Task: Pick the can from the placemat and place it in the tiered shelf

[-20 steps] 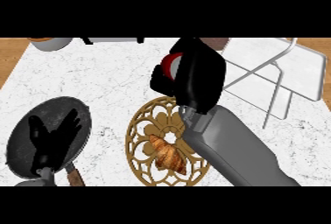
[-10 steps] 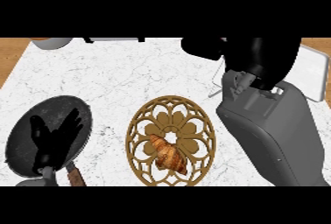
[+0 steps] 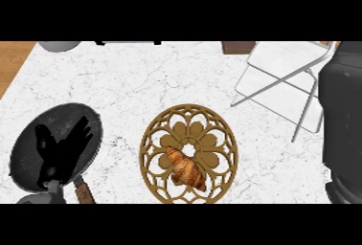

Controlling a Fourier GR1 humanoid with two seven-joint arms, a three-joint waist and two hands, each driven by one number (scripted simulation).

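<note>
The round golden lattice placemat [image 3: 189, 114] lies at the middle of the white marble counter, with a croissant [image 3: 186, 171] on it and no can. The can shows nowhere in this view. The tiered shelf [image 3: 283, 81], a white wire frame, stands at the upper right. My right arm [image 3: 343, 139] fills the right edge beside the shelf; its dark upper end [image 3: 345, 67] runs out of the picture, and what it holds is hidden. My left hand [image 3: 62, 150] rests open, fingers up, over a black pan at the lower left.
The black pan [image 3: 28, 153] has a brown handle [image 3: 83, 191] pointing down. A grey bowl [image 3: 60, 45] sits at the top left edge and a brown object [image 3: 237, 47] at the top. Wooden surface [image 3: 10, 62] borders the marble on the left.
My right arm, which held the red can above the placemat, swung up and right over the shelf to the picture's right edge. The can went out of sight. The left hand stayed still.
</note>
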